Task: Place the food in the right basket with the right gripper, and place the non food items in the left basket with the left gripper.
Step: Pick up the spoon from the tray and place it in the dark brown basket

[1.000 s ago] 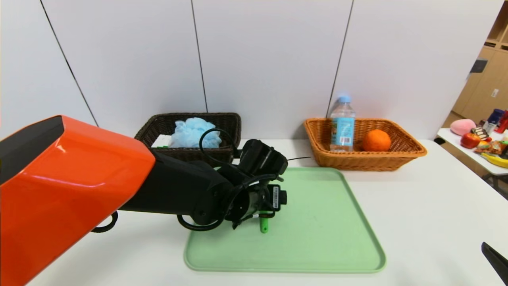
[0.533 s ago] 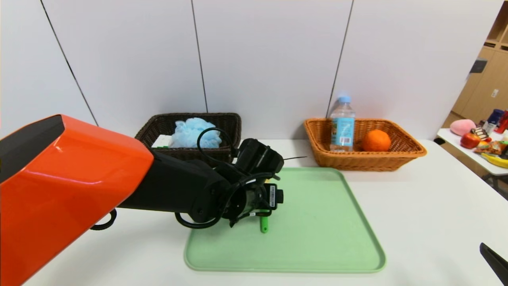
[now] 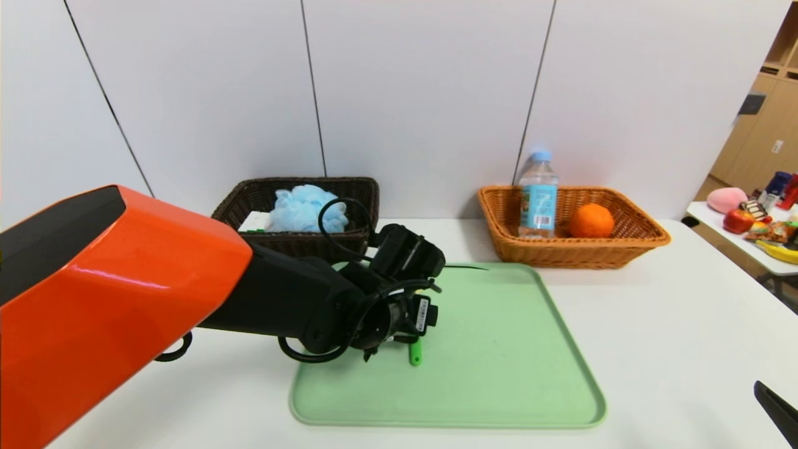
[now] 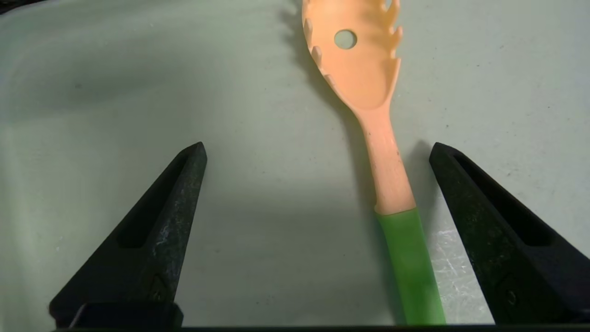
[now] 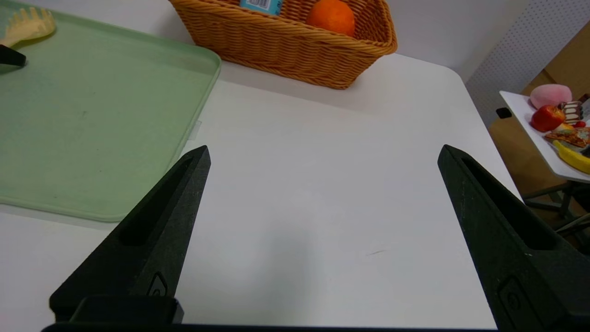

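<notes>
Table (image 3: 654,324): a white desk set against a pale panelled wall.
Tray (image 3: 499,374): a green tray lying flat in the middle of the desk, close to the front edge.
Left arm (image 3: 124,293): orange and black, reaching in from the left edge over the tray's left half.
Left basket (image 3: 349,190): dark brown wicker at the back edge, left of centre; a blue bath puff (image 3: 302,209) sits inside.
Right basket (image 3: 623,246): tan wicker at the back edge, right of centre, just behind the tray's far right corner.
Water bottle (image 3: 538,196): upright in the right basket's left end.
Orange (image 3: 591,220): in the right basket, beside the bottle.
Pasta spoon (image 4: 368,92): flat on the tray's left half, peach head with a hole and prongs, green handle (image 3: 414,353) pointing toward the front edge.
Left gripper (image 4: 318,150): low over the tray, claw spread wide, the spoon's neck lying between the fingers and nearer one of them; neither touches it.
Right gripper (image 5: 322,152): parked over bare desk near the front right corner, claw spread, holding nothing.
</notes>
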